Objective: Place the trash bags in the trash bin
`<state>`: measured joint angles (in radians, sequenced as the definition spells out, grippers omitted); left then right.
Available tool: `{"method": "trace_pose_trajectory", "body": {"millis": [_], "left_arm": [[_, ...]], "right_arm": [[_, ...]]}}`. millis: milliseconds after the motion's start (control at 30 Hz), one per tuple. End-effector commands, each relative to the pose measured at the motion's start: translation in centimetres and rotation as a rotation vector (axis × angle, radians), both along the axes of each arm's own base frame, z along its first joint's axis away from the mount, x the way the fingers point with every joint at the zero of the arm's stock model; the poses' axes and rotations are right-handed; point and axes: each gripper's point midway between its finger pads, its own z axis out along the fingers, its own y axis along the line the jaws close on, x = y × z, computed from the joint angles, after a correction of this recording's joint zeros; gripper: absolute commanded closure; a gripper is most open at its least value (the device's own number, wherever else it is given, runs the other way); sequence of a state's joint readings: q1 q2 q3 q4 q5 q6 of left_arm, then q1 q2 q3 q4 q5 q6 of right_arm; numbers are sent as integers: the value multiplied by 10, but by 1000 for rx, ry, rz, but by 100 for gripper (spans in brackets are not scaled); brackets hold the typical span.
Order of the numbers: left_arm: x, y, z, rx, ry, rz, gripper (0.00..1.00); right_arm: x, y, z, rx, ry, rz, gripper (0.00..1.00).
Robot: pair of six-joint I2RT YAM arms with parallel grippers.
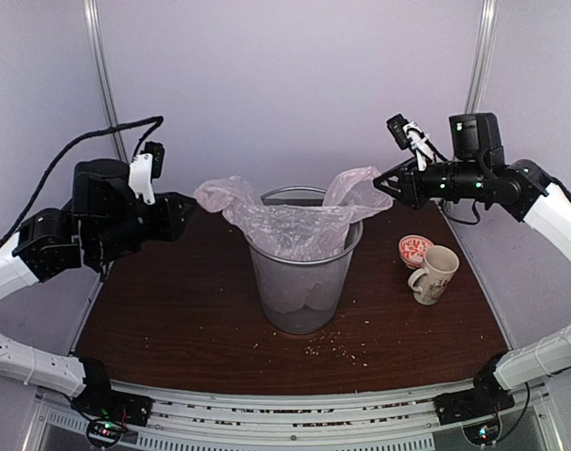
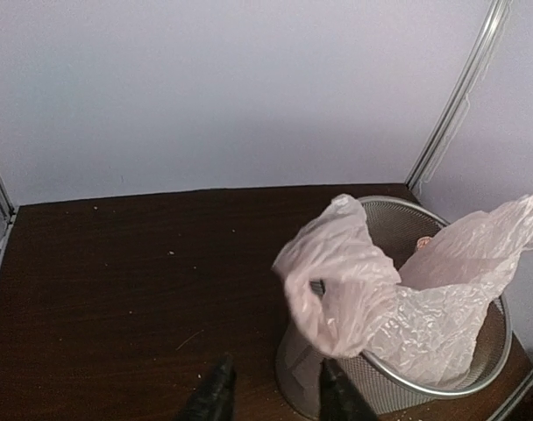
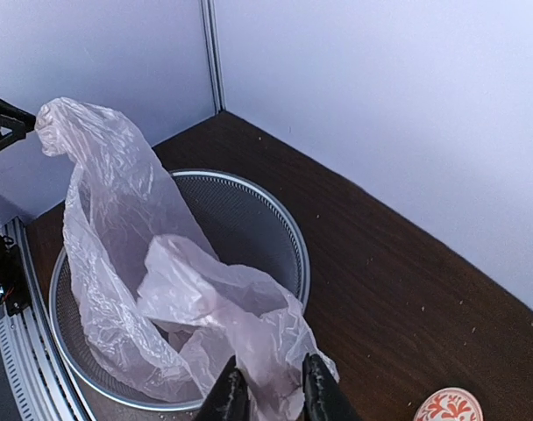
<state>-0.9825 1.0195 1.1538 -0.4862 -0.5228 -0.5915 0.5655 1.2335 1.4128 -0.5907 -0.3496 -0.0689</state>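
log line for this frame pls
trash bag mostly in trash bin, both ends sticking out over rim | left gripper open, off bag | right gripper at bag flap, grip unclear

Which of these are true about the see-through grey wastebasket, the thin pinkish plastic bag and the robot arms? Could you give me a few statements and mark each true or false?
1. The thin pinkish-white plastic bag hangs partly inside the see-through grey wastebasket, with its loop handles poking above the rim. True.
2. The cream patterned mug sits inside the wastebasket. False: it stands on the dark wooden table, beside the wastebasket.
3. The left gripper is clamped on the bag. False: its fingers are open, with nothing between them.
4. A small red-and-white round dish lies next to the mug. True.
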Motion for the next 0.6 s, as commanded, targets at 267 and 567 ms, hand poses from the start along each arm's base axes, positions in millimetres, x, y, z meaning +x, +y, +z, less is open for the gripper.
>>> {"method": "trace_pose_trajectory", "body": {"millis": [267, 567], "left_arm": [[-40, -44, 104, 10, -248, -422, 35], [-32, -151, 63, 273, -237, -815, 17]], "right_arm": [[-52, 6, 65, -151, -242, 315, 71], [-45, 47, 35, -322, -278, 529, 68]]}}
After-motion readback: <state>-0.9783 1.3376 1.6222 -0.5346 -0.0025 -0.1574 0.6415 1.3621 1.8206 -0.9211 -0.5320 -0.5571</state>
